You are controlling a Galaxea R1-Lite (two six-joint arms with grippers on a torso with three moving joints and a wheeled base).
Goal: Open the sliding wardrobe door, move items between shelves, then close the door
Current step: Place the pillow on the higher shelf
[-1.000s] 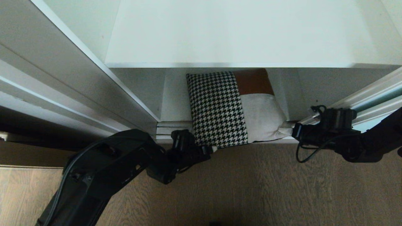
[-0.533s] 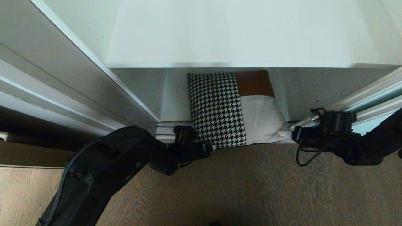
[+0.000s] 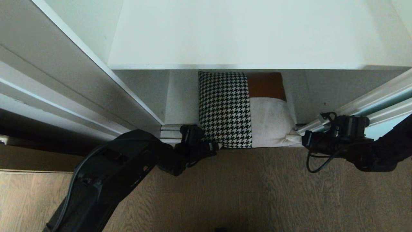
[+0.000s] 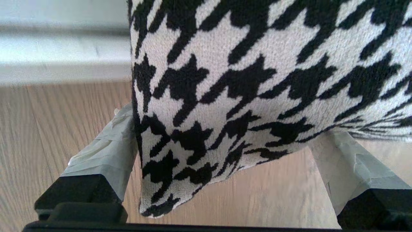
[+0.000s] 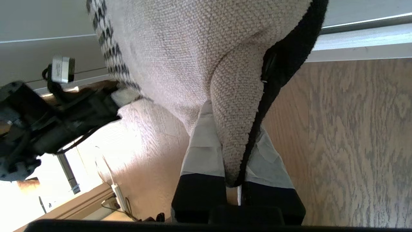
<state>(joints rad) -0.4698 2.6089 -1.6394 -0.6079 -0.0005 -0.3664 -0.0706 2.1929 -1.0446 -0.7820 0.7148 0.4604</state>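
Right gripper (image 3: 304, 140), right of centre in the head view, is pinched tight on the cream corner of the cushion (image 3: 246, 109); in its wrist view the taped fingers (image 5: 202, 151) squeeze the fabric into a fold. Left gripper (image 3: 214, 147), lower centre, stands wide with the houndstooth corner hanging loose between its pads (image 4: 106, 151), nothing clamped.

Cushion lies flat on the lower shelf (image 3: 182, 100), mid-frame, front edge at the shelf lip above the floor (image 3: 257, 193). Upper shelf (image 3: 244, 32) fills the top of the frame, bare. Door (image 3: 386, 100) shows at both the left and right sides.

Cushion looks soft, light and floppy; the corner bunches under grip. Likely sags if lifted by one corner, so both front corners seem the best hold. Woven cover probably not slippery.
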